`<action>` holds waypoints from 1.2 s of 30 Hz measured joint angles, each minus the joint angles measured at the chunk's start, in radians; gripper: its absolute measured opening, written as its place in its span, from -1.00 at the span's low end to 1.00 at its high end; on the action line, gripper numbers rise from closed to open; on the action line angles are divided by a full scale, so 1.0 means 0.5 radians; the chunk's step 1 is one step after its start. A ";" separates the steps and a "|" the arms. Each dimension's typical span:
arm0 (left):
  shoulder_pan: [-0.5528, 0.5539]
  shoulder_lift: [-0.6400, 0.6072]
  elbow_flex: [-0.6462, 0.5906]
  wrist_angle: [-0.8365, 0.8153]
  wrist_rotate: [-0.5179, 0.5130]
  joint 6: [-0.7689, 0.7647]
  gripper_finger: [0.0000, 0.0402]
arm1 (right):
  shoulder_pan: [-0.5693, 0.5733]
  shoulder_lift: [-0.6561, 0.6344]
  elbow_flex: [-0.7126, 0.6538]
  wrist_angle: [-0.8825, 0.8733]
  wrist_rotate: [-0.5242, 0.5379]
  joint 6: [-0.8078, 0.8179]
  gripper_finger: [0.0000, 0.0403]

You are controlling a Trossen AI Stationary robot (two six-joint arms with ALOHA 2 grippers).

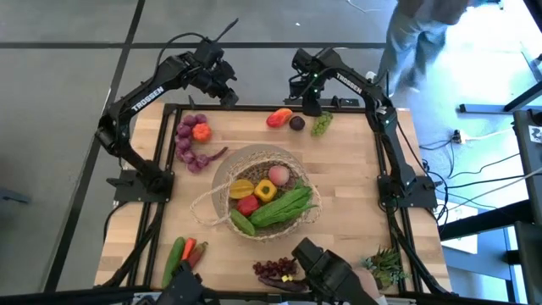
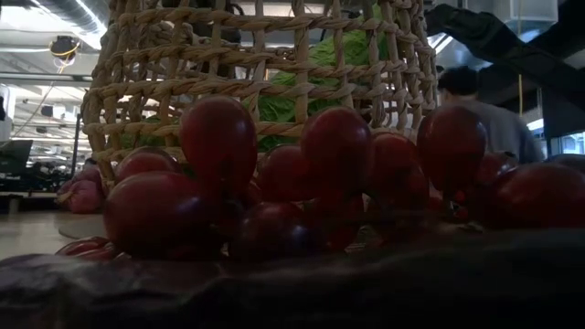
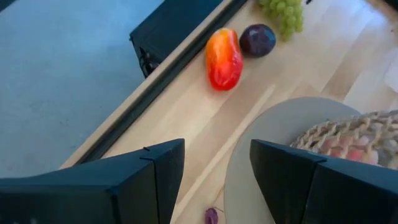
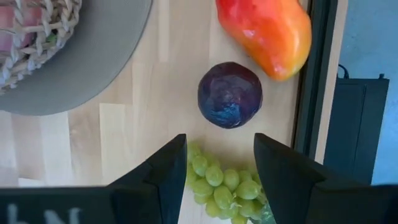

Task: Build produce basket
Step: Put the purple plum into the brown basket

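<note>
From the high view, the basket [image 1: 264, 193] sits at the middle of the table [image 1: 356, 203], already holding a yellow pepper [image 1: 242, 188], a red pepper [image 1: 247, 204], a pink round fruit [image 1: 279, 175], a cucumber [image 1: 241, 222] and green leafy stalks [image 1: 284, 207]. Beyond the basket, at the table's far edge, lie a red-orange mango [image 1: 279, 118], a dark purple ball [image 1: 296, 123] and green grapes [image 1: 321, 124]. The left gripper [image 1: 222, 87] hangs over the far edge, left of the mango; the right gripper [image 1: 312, 103] hangs just over the green grapes. On the near side of the basket lie dark red grapes [image 1: 275, 271] and chillies [image 1: 192, 252].

The low view is filled by the dark red grapes [image 2: 302, 183] with the basket [image 2: 183, 73] standing right behind them, leafy green showing through the weave.

In the left wrist view, the left gripper [image 3: 216, 168] stands moderately apart with nothing between its fingers; the mango [image 3: 224, 59] and purple ball [image 3: 257, 40] lie beyond, the basket [image 3: 348, 134] off to one side.

In the right wrist view, the right gripper [image 4: 219, 160] is likewise parted and empty, the green grapes [image 4: 224, 180] showing between its fingers, the purple ball [image 4: 229, 94] just past them.
</note>
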 joint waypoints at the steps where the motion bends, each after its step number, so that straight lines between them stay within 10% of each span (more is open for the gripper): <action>1: 0.001 0.016 0.001 0.001 -0.008 0.016 -0.15 | 0.000 0.000 0.000 0.006 -0.001 0.000 -0.11; 36: 0.065 0.289 -0.002 -0.115 -0.037 0.539 -0.15 | 0.004 0.024 0.001 0.098 -0.218 0.002 -0.11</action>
